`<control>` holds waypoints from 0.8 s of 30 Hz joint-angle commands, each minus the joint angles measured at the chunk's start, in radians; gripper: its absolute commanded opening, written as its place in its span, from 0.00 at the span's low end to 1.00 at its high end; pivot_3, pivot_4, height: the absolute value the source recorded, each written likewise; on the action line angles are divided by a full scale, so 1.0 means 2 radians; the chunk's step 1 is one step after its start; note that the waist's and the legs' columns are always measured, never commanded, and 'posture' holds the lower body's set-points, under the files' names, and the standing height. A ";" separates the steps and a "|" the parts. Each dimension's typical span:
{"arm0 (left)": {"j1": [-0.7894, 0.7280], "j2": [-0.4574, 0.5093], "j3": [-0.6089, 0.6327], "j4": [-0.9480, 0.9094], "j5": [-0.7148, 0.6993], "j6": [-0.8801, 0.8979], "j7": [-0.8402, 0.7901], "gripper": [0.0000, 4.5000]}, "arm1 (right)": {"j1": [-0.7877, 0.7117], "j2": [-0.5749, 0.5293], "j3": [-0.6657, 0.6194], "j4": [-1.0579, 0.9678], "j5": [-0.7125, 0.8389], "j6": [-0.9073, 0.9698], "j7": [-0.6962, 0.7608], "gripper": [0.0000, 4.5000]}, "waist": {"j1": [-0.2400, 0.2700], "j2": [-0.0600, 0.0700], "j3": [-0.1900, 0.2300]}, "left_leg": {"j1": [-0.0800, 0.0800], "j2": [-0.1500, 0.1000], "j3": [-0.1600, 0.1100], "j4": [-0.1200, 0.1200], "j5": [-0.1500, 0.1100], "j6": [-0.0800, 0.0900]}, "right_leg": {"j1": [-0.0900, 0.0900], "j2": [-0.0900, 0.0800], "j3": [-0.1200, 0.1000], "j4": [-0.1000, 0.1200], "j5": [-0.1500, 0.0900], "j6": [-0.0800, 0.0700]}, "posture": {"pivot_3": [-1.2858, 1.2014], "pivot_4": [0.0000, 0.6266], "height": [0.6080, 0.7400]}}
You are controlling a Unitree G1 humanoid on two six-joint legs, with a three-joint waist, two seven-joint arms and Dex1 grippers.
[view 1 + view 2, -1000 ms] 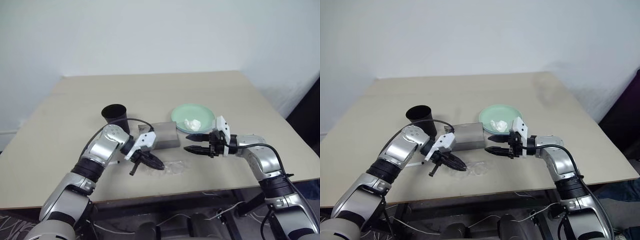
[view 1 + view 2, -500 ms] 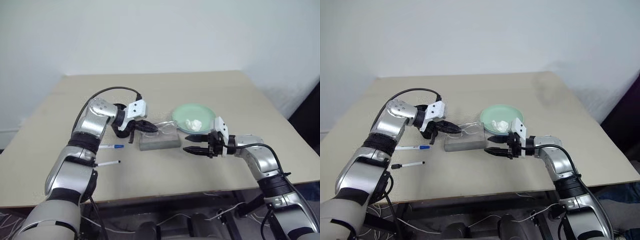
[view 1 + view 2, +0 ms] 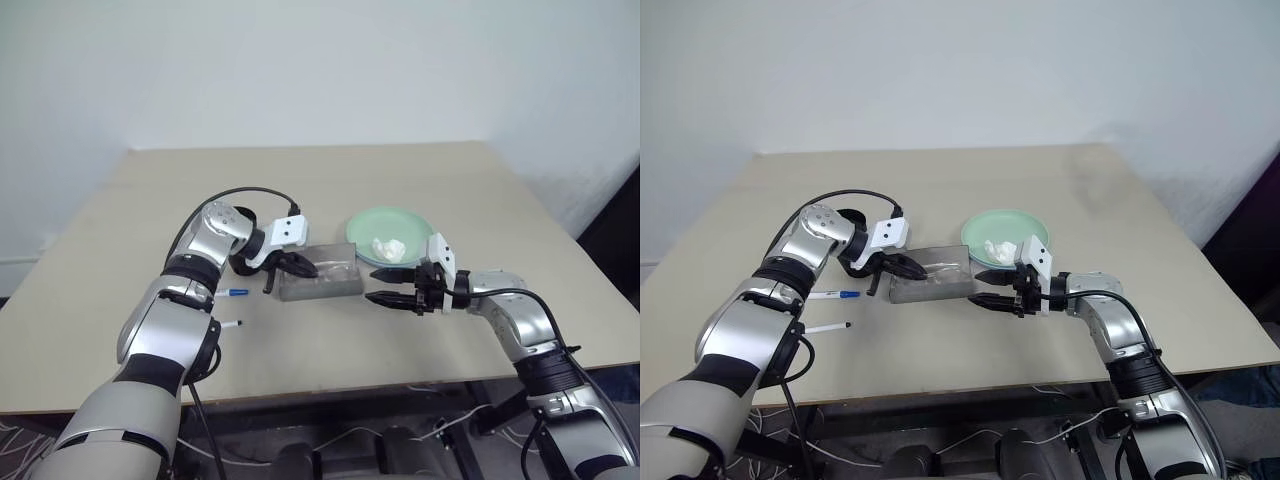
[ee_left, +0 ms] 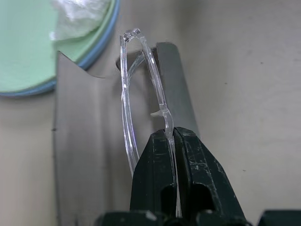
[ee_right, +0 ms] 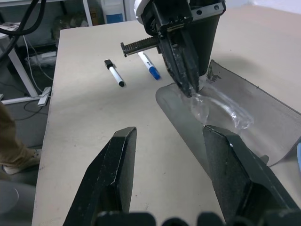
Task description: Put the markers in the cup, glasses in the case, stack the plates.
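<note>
Pinching the clear thin-framed glasses [image 4: 141,94], the left gripper's [image 4: 171,141] black fingers are pressing together over the open grey rectangular case [image 4: 89,141] in the left wrist view. From the head, the right gripper [image 3: 385,285] is hovering spread beside that case, near the mint green plate [image 3: 395,228]. Right wrist view: a blue-capped and a black-capped white marker [image 5: 149,66] are lying on the beige table [image 5: 84,117].

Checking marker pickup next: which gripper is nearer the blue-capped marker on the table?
Left. The left gripper, shut on the glasses, sits over the case just beside the blue-capped marker. The right gripper, open, hovers beyond the case's far end.
</note>
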 commanded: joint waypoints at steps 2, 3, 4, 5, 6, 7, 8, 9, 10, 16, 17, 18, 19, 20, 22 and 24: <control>-0.024 -0.002 0.004 0.008 0.016 -0.008 0.016 0.10 | -0.003 -0.001 -0.005 -0.022 0.003 -0.008 -0.006 0.54 | 0.000 0.000 0.000 | 0.000 0.000 0.000 0.000 0.000 0.000 | 0.000 0.000 0.000 0.000 0.000 0.000 | 0.52 0.00 0.97; -0.025 -0.003 0.006 0.009 0.019 -0.012 0.022 0.14 | -0.003 -0.001 -0.006 -0.023 0.003 -0.008 -0.006 0.54 | 0.000 0.000 0.000 | 0.000 0.000 0.000 0.000 0.000 0.000 | 0.000 0.000 0.000 0.000 0.000 0.000 | 0.52 0.00 0.97; -0.025 -0.004 0.007 0.009 0.022 -0.019 0.032 0.21 | -0.003 0.000 -0.006 -0.024 0.004 -0.007 -0.007 0.54 | 0.000 0.000 0.000 | 0.000 0.000 0.000 0.000 0.000 0.000 | 0.000 0.000 0.000 0.000 0.000 0.000 | 0.52 0.00 0.97; -0.025 -0.005 0.009 0.009 0.023 -0.024 0.042 0.29 | -0.003 0.000 -0.006 -0.025 0.005 -0.007 -0.007 0.54 | 0.000 0.000 0.000 | 0.000 0.000 0.000 0.000 0.000 0.000 | 0.000 0.000 0.000 0.000 0.000 0.000 | 0.52 0.00 0.97; -0.025 -0.006 0.013 0.009 0.022 -0.028 0.048 0.29 | -0.002 0.000 -0.006 -0.025 0.005 -0.007 -0.007 0.54 | 0.000 0.000 0.000 | 0.000 0.000 0.000 0.000 0.000 0.000 | 0.000 0.000 0.000 0.000 0.000 0.000 | 0.52 0.00 0.97; -0.027 -0.008 0.018 0.009 0.017 -0.026 0.049 0.29 | -0.002 0.000 -0.006 -0.024 0.005 -0.007 -0.007 0.54 | 0.000 0.000 0.000 | 0.000 0.000 0.000 0.000 0.000 0.000 | 0.000 0.000 0.000 0.000 0.000 0.000 | 0.52 0.00 0.97; -0.028 -0.009 0.024 0.009 0.013 -0.027 0.051 0.29 | -0.001 0.000 -0.006 -0.024 0.005 -0.007 -0.007 0.54 | 0.000 0.000 0.000 | 0.000 0.000 0.000 0.000 0.000 0.000 | 0.000 0.000 0.000 0.000 0.000 0.000 | 0.52 0.00 0.97; -0.031 -0.011 0.031 0.008 0.008 -0.027 0.055 0.29 | -0.001 0.000 -0.006 -0.024 0.005 -0.007 -0.007 0.54 | 0.000 0.000 0.000 | 0.000 0.000 0.000 0.000 0.000 0.000 | 0.000 0.000 0.000 0.000 0.000 0.000 | 0.52 0.00 0.97; -0.033 -0.012 0.037 0.008 0.004 -0.028 0.061 0.29 | -0.001 0.001 -0.006 -0.024 0.005 -0.007 -0.007 0.54 | 0.000 0.000 0.000 | 0.000 0.000 0.000 0.000 0.000 0.000 | 0.000 0.000 0.000 0.000 0.000 0.000 | 0.52 0.00 0.97; -0.057 -0.018 0.054 0.018 0.020 -0.028 0.183 0.21 | -0.004 0.005 -0.004 -0.021 0.004 -0.008 -0.008 0.54 | 0.000 0.000 0.000 | 0.000 0.000 -0.001 0.000 0.000 0.000 | 0.000 0.000 0.000 0.000 0.000 0.000 | 0.52 0.00 0.97; -0.057 -0.017 0.049 0.019 0.030 -0.035 0.201 0.16 | -0.004 0.006 -0.004 -0.020 0.004 -0.009 -0.007 0.54 | 0.000 0.000 0.000 | 0.000 0.000 -0.001 0.000 0.000 0.000 | 0.000 0.000 0.000 0.000 0.000 0.000 | 0.52 0.00 0.97; -0.058 -0.018 0.041 0.021 0.042 -0.039 0.227 0.09 | -0.005 0.007 -0.004 -0.019 0.004 -0.009 -0.008 0.54 | 0.000 0.000 0.000 | 0.000 0.000 -0.001 0.000 0.000 0.000 | 0.000 0.000 0.000 0.000 0.000 0.000 | 0.52 0.00 0.97; -0.059 -0.019 0.033 0.023 0.055 -0.043 0.256 0.03 | -0.006 0.007 -0.004 -0.019 0.004 -0.010 -0.007 0.54 | 0.000 0.000 0.000 | 0.000 0.000 -0.001 0.000 0.000 0.000 | 0.000 0.000 0.000 0.000 0.000 0.000 | 0.52 0.00 0.97; -0.060 -0.020 0.024 0.024 0.071 -0.046 0.291 0.01 | -0.008 0.008 -0.005 -0.019 0.004 -0.011 -0.008 0.54 | 0.000 0.000 0.000 | 0.000 0.000 0.000 0.000 0.000 0.000 | 0.000 0.000 0.000 0.000 0.000 0.000 | 0.52 0.00 0.97; -0.063 -0.023 0.012 0.029 0.092 -0.050 0.333 0.01 | -0.010 0.008 -0.007 -0.018 0.005 -0.013 -0.008 0.54 | 0.000 0.000 0.000 | 0.000 0.000 -0.001 0.000 0.000 0.000 | 0.000 0.000 0.000 0.000 0.000 0.000 | 0.52 0.00 0.97; -0.063 -0.031 -0.002 0.034 0.111 -0.048 0.362 0.01 | -0.014 0.006 -0.012 -0.015 0.006 -0.015 -0.011 0.54 | 0.000 0.000 0.000 | 0.000 0.000 -0.001 0.000 0.000 0.000 | 0.000 0.000 0.000 0.000 0.000 0.000 | 0.52 0.00 0.97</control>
